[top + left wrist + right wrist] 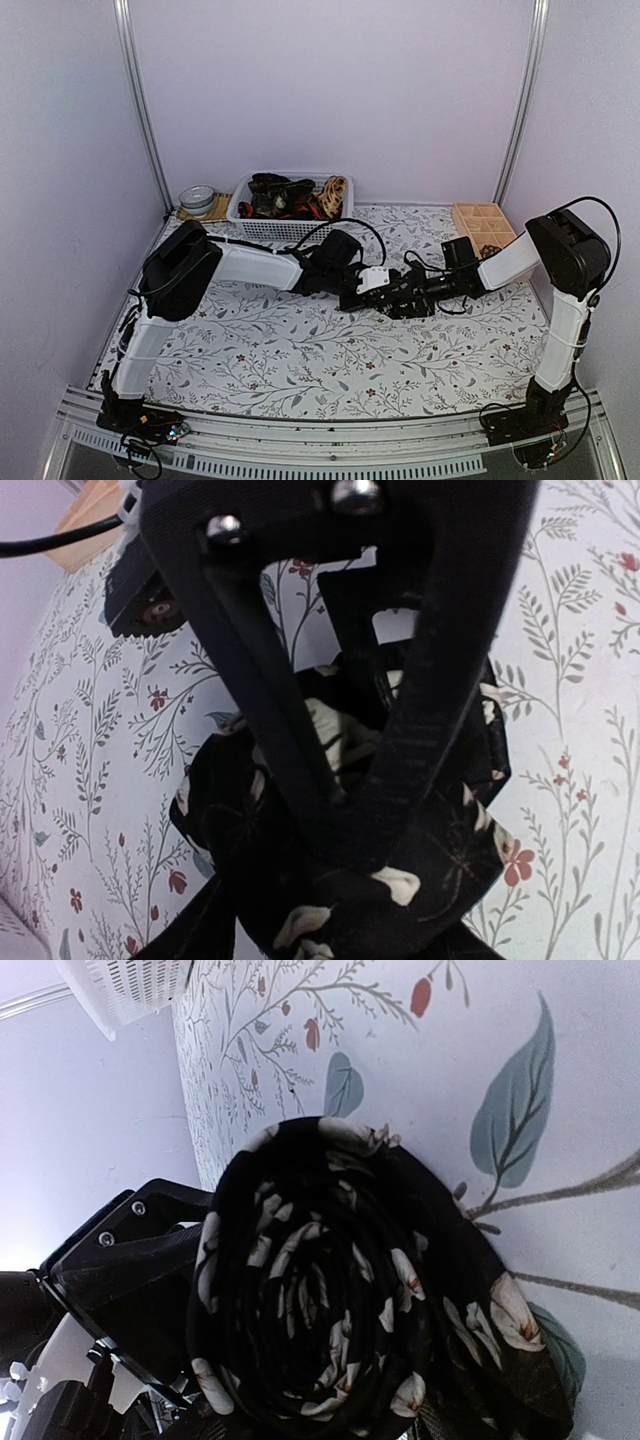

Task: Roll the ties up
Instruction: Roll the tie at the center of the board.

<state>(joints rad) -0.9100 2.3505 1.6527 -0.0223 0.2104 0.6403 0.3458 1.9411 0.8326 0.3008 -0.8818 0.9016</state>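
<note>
A black tie with pale flowers (330,1290) is wound into a tight spiral roll on the floral tablecloth at mid-table. The right wrist view shows it end-on. My left gripper (355,830) is shut on it, its two black fingers (270,710) on either side of the cloth (440,860). My right gripper (408,297) meets the left gripper (385,293) there and reaches for the roll from the other side. Only slivers of its fingers (425,1428) show at the bottom edge. In the top view the roll is hidden between the grippers. The left gripper's body (110,1270) shows behind the roll.
A white basket (240,208) at the back holds several more dark, red and tan ties (285,195). A stack of round bowls (198,198) sits on a mat to its left. A wooden compartment tray (482,225) stands at the back right. The basket's corner shows in the right wrist view (130,990).
</note>
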